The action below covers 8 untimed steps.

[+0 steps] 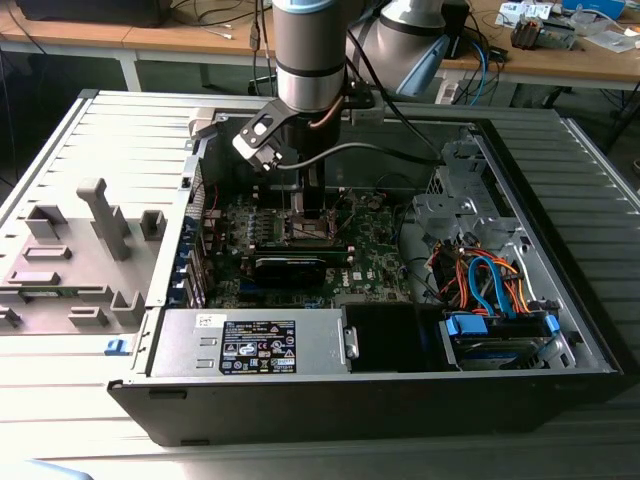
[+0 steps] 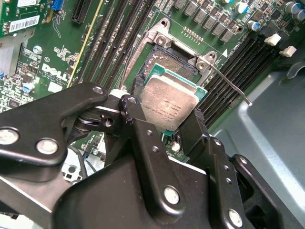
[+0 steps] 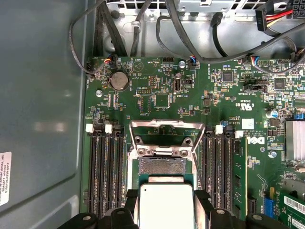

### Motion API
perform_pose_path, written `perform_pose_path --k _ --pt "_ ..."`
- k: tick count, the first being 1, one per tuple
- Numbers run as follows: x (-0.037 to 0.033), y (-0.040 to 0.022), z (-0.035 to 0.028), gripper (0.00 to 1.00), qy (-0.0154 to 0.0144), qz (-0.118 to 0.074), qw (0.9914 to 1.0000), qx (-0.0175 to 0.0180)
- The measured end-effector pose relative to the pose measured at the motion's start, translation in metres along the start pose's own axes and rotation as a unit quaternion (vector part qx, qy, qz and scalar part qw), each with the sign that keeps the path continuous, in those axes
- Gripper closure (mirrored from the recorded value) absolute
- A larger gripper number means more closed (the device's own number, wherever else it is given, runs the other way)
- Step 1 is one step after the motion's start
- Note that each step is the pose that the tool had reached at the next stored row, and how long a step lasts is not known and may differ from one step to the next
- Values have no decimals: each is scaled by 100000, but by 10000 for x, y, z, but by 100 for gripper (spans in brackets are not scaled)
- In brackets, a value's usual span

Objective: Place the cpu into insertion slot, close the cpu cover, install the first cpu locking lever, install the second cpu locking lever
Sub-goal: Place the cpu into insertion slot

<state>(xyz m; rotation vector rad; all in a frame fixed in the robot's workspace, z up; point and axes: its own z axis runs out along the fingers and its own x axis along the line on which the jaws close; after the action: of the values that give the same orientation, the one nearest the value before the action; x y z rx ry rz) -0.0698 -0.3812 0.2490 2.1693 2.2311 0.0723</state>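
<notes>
— What does the case hold, going by the exterior view?

— The open metal computer case (image 1: 400, 405) carries a green motherboard (image 1: 375, 265) in its middle. A grey boxy power supply (image 1: 200, 345) lies along the case edge nearest the camera. In the corner at the exterior view's right, a drive (image 1: 500, 345) sits under blue and orange cables (image 1: 490, 280). The arm (image 1: 310, 50) reaches straight down inside, with the gripper (image 1: 305, 215) over the board's centre. A grey moulded tray (image 1: 70, 260) lies outside the case, on the exterior view's left.

— And the second wrist view?

— Matte black fingers (image 2: 190, 131), built of bolted links, pinch the cpu (image 2: 169, 102) by two opposite edges. It is a flat square with a brushed silver lid on a green rim. It is held over the insertion slot (image 2: 167, 57), whose dark frame shows beyond it; whether they touch, I cannot tell. A thin wire locking lever (image 2: 233, 88) juts from the slot's corner, and black memory slots (image 2: 119, 38) run beside it.

— The first wrist view?

— The same pinch on the cpu (image 3: 166, 205). The cpu cover (image 3: 162, 126), a thin shiny metal frame, stands swung open at the slot edge away from the chip. The brownish contact field lies bare, with memory slots along both sides.
</notes>
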Motion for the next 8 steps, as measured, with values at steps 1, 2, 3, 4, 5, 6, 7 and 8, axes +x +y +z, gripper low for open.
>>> perform_pose_path --k 1,2,3,4,5,6,7,8 --pt "0 0 1 45 1 0 100000 -2" --pt "0 0 2 45 4 0 100000 1" --pt "0 0 2 45 3 0 100000 -2" --pt "0 0 3 45 2 1 100000 -1" --pt "0 0 4 45 3 -1 100000 0" --pt "0 0 5 45 -11 -2 100000 -3" --pt "1 0 7 45 -32 -1 100000 -5" --pt "2 -1 10 45 -104 1 100000 0"
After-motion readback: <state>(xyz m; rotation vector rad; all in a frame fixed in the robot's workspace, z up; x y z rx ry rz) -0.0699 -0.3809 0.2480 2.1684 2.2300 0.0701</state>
